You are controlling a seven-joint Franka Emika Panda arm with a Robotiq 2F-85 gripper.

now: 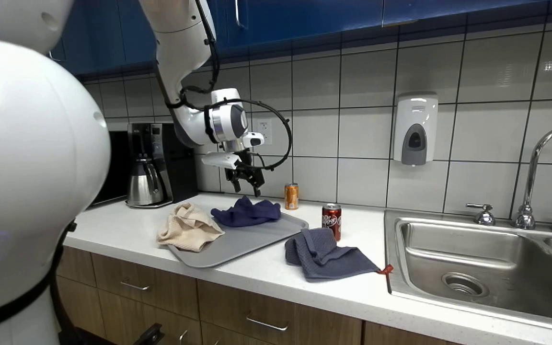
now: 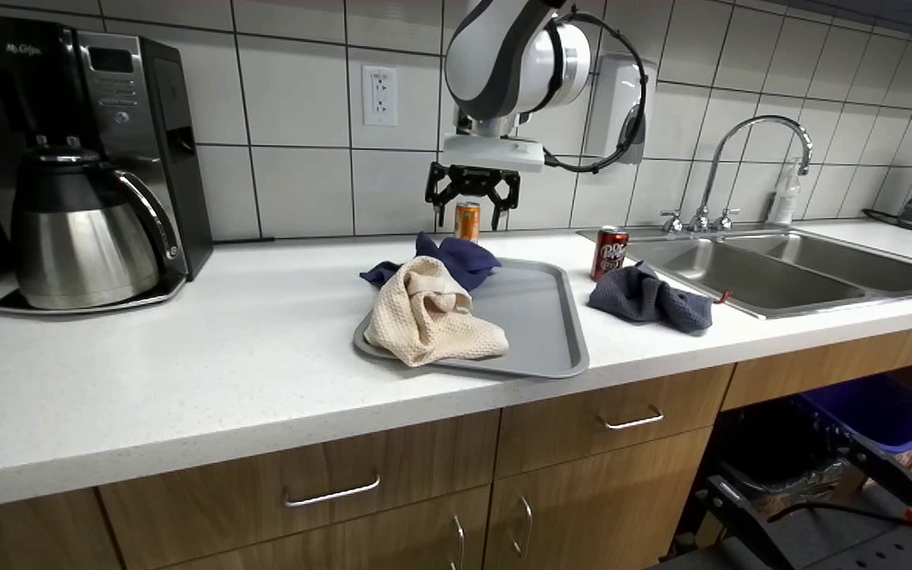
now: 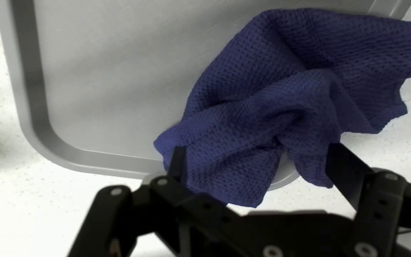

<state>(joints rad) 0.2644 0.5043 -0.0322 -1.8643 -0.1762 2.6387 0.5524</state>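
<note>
My gripper (image 1: 246, 190) is open and empty, pointing down above the crumpled dark purple cloth (image 1: 247, 212) without touching it; the gripper also shows in an exterior view (image 2: 468, 226). In the wrist view the black fingers (image 3: 256, 148) stand wide apart, with part of the purple cloth (image 3: 262, 107) between them. The cloth lies on a back corner of the grey tray (image 2: 535, 317) and hangs over its rim. A crumpled cream cloth (image 1: 189, 227) lies at the tray's front corner, partly over the edge; it also shows in an exterior view (image 2: 432, 321).
An orange can (image 1: 291, 196) stands by the tiled wall. A dark red Dr Pepper can (image 1: 331, 222) stands behind a grey-blue cloth (image 1: 321, 254) beside the sink (image 1: 396, 258). A coffee maker (image 2: 139, 142) with a steel carafe (image 2: 88, 253) stands on the counter's far side.
</note>
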